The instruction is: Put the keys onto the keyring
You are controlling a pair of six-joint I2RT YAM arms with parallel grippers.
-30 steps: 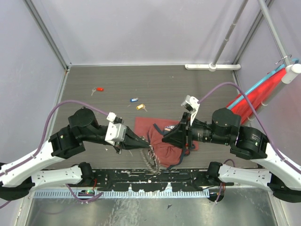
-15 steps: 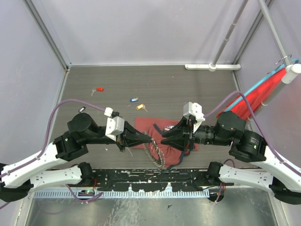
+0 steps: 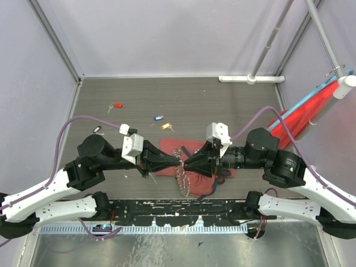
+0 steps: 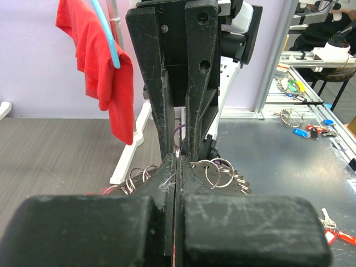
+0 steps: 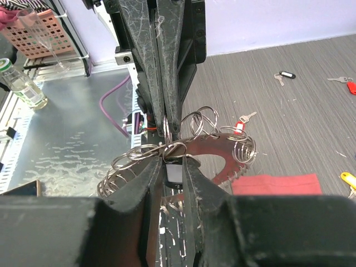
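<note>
Close to the near edge of the table (image 3: 222, 105), the keyring (image 3: 183, 178), a flat brown hoop fringed with silvery wire rings, hangs over a dark-red cloth bag (image 3: 196, 181) between two grippers that meet tip to tip. The left gripper (image 3: 179, 159) has its jaws pressed together on the ring's wire. The right gripper (image 3: 186, 162) has its jaws narrowly apart at the ring's loops; whether they grip cannot be told. Farther back, the keys (image 3: 158, 118) lie loose, well apart from the ring: black key (image 3: 96, 129) at left, yellow key (image 3: 166, 126), blue key, red key (image 3: 117, 105) farthest. Tips this close could knock together, and a sideways tug could pull the thin wire free, dropping the ring.
</note>
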